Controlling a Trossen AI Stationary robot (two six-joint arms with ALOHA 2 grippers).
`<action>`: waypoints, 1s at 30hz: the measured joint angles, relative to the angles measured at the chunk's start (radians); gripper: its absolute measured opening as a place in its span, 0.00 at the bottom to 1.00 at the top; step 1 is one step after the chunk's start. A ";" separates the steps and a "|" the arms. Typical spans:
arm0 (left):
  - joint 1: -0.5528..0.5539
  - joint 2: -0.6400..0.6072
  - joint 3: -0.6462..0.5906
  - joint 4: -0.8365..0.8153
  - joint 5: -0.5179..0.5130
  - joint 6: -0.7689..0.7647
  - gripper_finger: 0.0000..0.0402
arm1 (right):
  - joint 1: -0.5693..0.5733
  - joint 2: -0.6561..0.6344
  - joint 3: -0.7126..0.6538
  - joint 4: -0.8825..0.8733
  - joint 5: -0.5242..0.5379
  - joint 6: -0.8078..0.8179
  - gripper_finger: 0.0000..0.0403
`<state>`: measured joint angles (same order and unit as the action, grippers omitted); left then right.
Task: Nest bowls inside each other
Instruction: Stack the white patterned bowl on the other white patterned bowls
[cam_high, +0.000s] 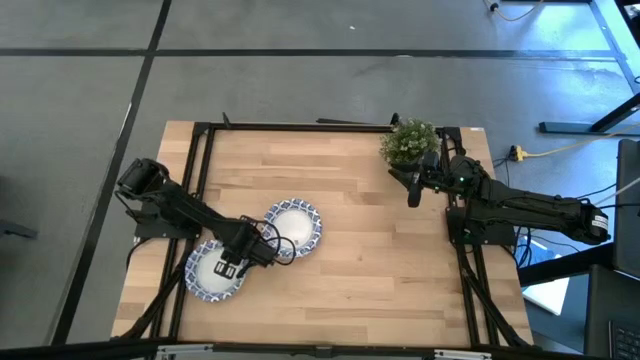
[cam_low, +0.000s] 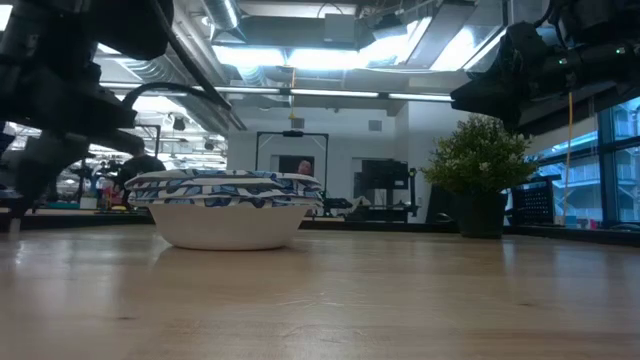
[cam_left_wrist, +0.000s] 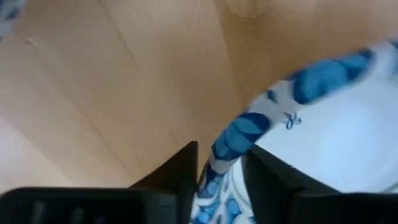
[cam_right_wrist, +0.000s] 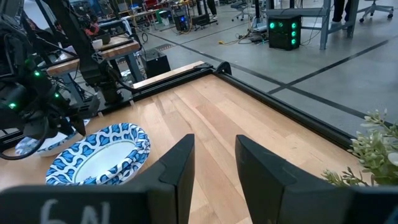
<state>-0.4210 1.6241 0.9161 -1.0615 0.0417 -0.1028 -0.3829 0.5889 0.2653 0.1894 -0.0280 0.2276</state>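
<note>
Closing on an upright bowl's (cam_high: 214, 271) rim, left gripper (cam_high: 232, 266) jaws, right gripper (cam_high: 413, 190) jaws spread, empty.

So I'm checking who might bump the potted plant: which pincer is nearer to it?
Right. The right pincer hangs just beside the potted plant at the table's far right corner. The left pincer is far across the table, closing on the rim of a bowl.

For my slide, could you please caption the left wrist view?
Left gripper straddling a bowl rim over the wooden table.
</note>
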 joint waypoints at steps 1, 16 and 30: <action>0.002 0.000 0.000 0.000 0.008 0.000 0.26 | 0.000 0.000 0.000 0.000 0.000 0.000 0.29; 0.053 -0.059 -0.001 -0.038 0.056 -0.003 0.01 | 0.000 0.000 0.000 0.000 -0.001 0.000 0.29; 0.247 -0.367 -0.001 -0.035 0.122 -0.051 0.00 | 0.000 0.000 0.000 -0.001 -0.003 0.000 0.29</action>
<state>-0.1735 1.2573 0.9150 -1.0965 0.1637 -0.1540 -0.3830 0.5892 0.2653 0.1884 -0.0315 0.2276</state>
